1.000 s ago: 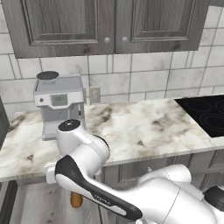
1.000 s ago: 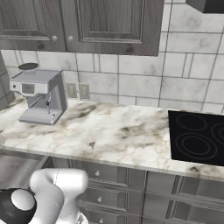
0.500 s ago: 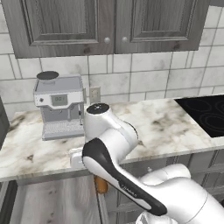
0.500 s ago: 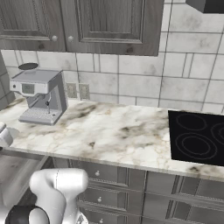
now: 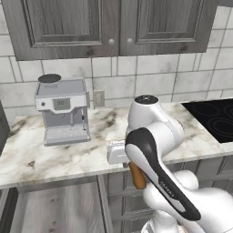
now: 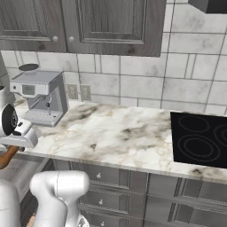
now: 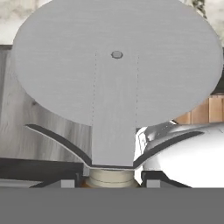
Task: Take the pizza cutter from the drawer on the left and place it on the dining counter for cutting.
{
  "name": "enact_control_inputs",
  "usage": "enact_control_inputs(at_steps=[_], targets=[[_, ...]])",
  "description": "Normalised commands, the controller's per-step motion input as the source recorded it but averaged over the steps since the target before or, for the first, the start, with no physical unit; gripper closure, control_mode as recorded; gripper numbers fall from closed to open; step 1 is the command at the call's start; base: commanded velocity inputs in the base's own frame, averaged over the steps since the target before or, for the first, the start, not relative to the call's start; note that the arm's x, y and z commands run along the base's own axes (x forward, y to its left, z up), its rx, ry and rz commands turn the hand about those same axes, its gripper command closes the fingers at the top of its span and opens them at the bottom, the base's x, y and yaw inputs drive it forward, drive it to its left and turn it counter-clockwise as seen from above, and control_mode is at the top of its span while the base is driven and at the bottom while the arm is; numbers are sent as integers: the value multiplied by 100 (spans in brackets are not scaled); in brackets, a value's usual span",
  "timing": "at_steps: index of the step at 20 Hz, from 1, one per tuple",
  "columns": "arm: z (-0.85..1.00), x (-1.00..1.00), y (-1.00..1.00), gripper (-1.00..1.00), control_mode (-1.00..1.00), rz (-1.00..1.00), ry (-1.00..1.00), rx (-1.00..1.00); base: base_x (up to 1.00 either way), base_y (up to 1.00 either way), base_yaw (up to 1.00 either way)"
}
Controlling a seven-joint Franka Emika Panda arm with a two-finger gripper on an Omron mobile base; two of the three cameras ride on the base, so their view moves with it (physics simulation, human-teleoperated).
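Pizza cutter (image 5: 137, 176) now farther right.

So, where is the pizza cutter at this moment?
The pizza cutter is held in the gripper; in the hand view its round blade stands right before the camera. In the left base view its orange handle hangs just below the marble worktop's front edge.

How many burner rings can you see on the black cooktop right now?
3 rings show on the cooktop in the right base view: one at back left, one at back right cut by the frame edge, one large at front. More may lie beyond the frame.
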Motion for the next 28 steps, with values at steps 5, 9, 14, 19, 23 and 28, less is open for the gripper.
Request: enact_control_inputs(at_steps=[5, 9, 14, 19, 23, 28], targets=[[34, 13, -71, 100, -100, 0, 0, 5, 0, 0, 0], [35, 21, -57, 100, -100, 0, 2, 4, 0, 0, 0], [6, 7, -65, 100, -100, 0, 0, 0, 0, 0, 0], [0, 25, -40, 100, -100, 0, 0, -7, 0, 0, 0], [0, 28, -29, 100, -100, 0, 0, -6, 0, 0, 0], [0, 21, -33, 100, -100, -2, 0, 0, 0, 0, 0]])
